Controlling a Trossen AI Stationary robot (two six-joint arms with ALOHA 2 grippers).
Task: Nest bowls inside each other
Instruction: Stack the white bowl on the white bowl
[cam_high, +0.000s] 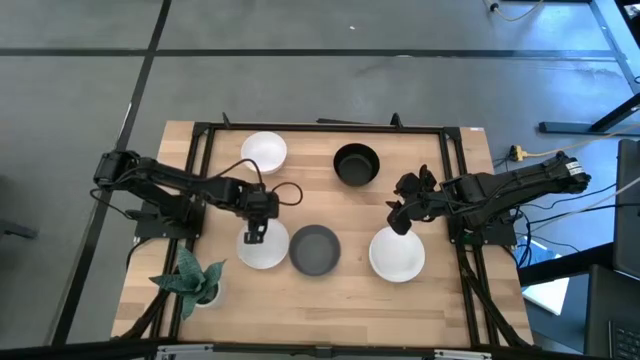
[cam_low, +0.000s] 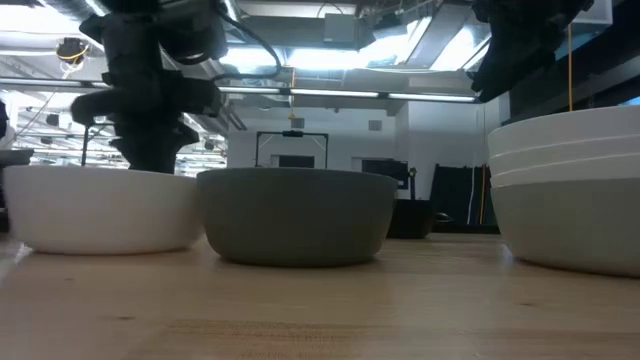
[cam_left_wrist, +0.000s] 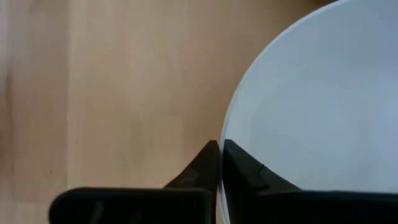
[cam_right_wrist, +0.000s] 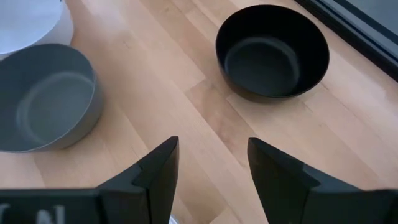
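My left gripper (cam_high: 252, 237) is shut on the rim of a white bowl (cam_high: 266, 246) near the table's front left. A grey bowl (cam_high: 315, 250) stands beside that bowl, and to its right is a stack of white bowls (cam_high: 398, 256). In the low view the stack (cam_low: 570, 190) shows nested rims. My right gripper (cam_high: 400, 216) hangs open over the stack's far rim and touches nothing. Toward the far edge stand a black bowl (cam_high: 356, 164) and another white bowl (cam_high: 264, 150). The right wrist view shows the black bowl (cam_right_wrist: 272, 50) and the grey bowl (cam_right_wrist: 46, 96). My left gripper (cam_left_wrist: 221, 144) pinches the white bowl's rim (cam_left_wrist: 225, 127) on its far-left side, one finger (cam_left_wrist: 242, 171) inside the bowl and one (cam_left_wrist: 202, 171) outside. The fingers come from above, pointing down. In the low view the bowl (cam_low: 100, 205) sits upright with its base on the table.
A small green potted plant (cam_high: 195, 280) stands at the near left corner, close to the held bowl. A black frame (cam_high: 320, 127) runs around the table. Bare wood lies in the table's middle (cam_high: 320, 200) and along the near edge.
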